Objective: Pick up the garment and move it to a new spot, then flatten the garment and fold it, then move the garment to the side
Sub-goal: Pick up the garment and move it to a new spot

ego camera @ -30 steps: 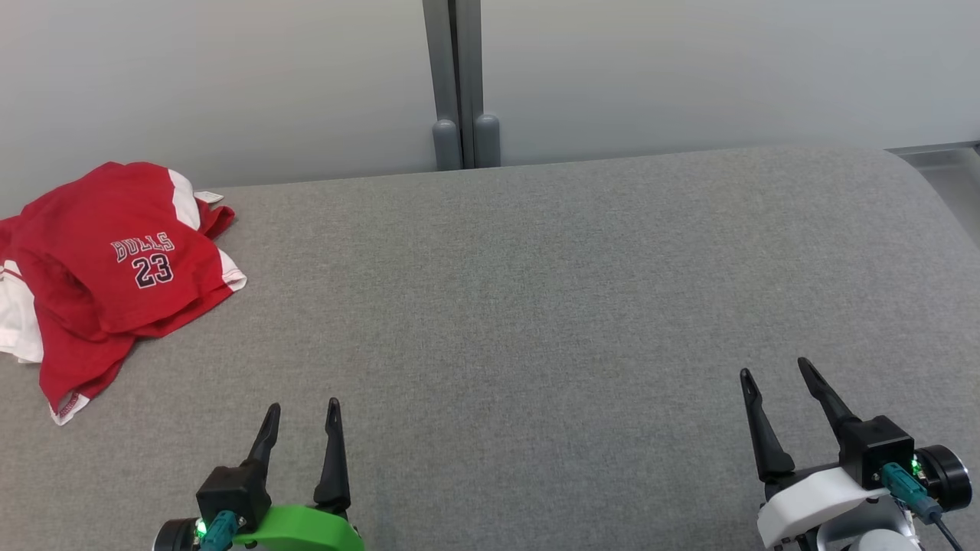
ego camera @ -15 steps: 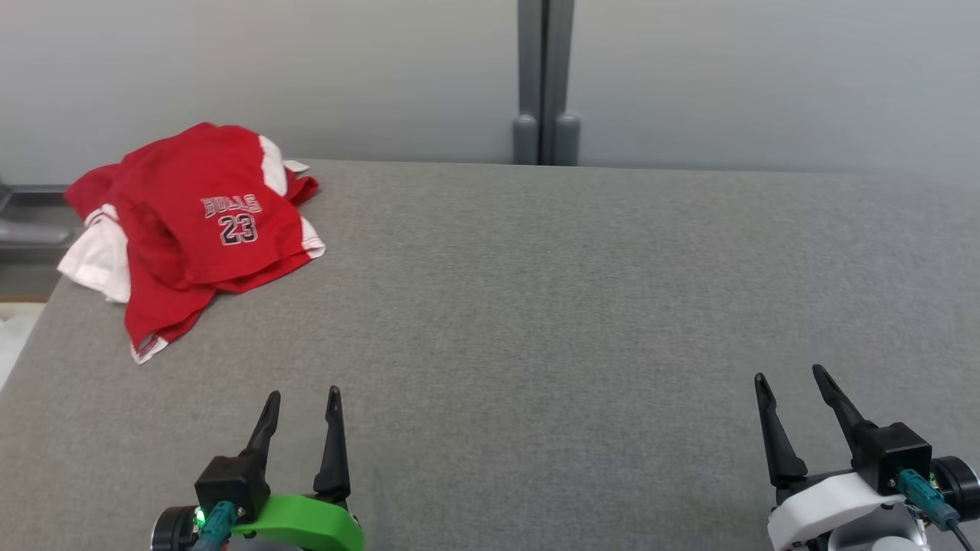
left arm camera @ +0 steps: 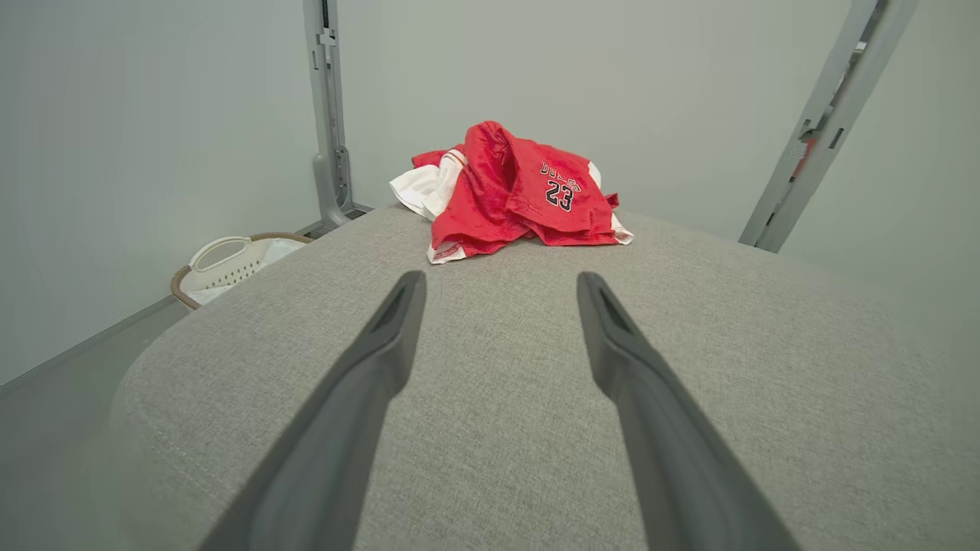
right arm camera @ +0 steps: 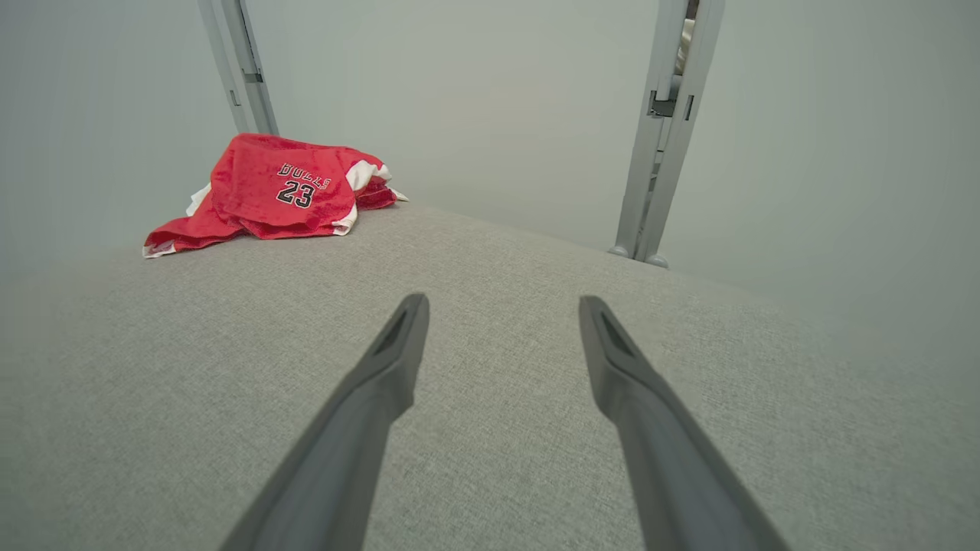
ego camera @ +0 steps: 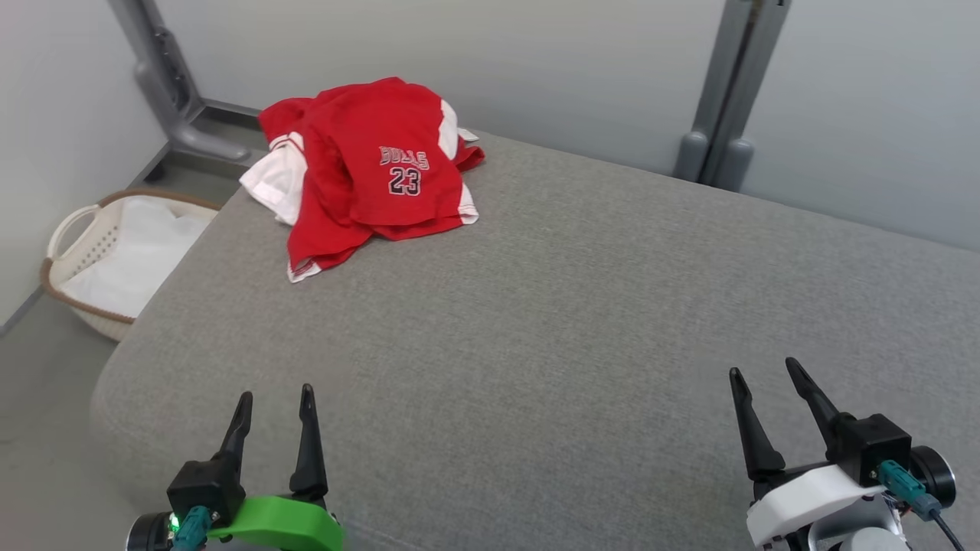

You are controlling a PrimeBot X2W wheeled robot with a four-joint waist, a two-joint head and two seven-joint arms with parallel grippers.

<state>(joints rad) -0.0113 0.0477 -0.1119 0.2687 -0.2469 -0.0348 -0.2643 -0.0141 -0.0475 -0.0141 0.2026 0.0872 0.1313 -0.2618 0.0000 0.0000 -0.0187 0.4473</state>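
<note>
The red Bulls garment [ego camera: 367, 176] was seen well apart from the left pincer [ego camera: 276, 392] and right pincer [ego camera: 764, 368], both held spread and empty. Pick-up was judged pending; a long reach was needed.

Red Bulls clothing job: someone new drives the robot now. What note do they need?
Left end effector: open, empty, over the near edge of the grey padded table.
Right end effector: open, empty, same edge.
Red Bulls 23 garment: crumpled at the far left corner, untouched.
Done: nothing yet.
Left: pick up, move, flatten, fold, set aside.
</note>
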